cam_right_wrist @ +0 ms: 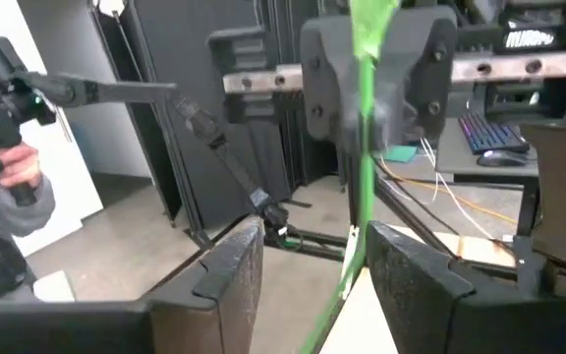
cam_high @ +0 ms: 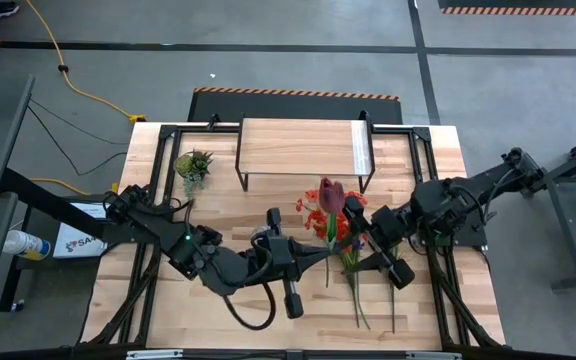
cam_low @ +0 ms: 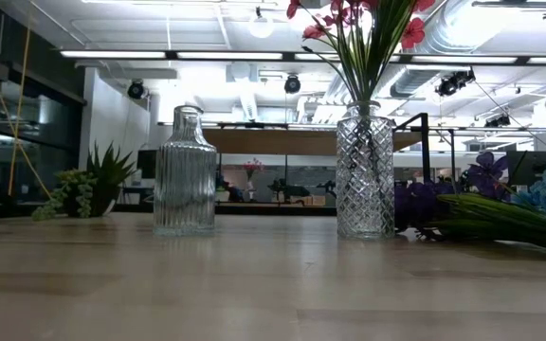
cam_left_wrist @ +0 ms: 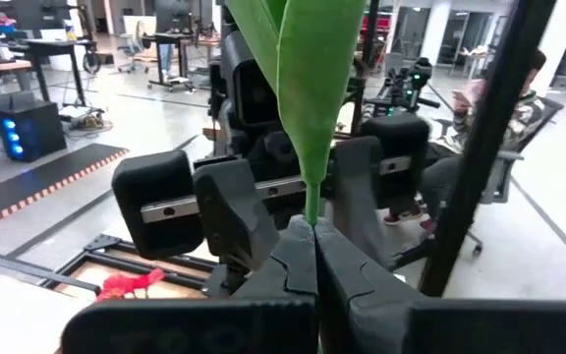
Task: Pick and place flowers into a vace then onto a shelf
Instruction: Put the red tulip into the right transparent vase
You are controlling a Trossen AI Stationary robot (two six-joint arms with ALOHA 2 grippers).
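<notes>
Between both grippers | flower stem (cam_left_wrist: 308,88) upright, bloom up

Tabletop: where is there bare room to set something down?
The shelf top is bare, as is the table's near left corner. Crowded: the middle, around both grippers and the vase of flowers, and the loose stems lying near right.
</notes>
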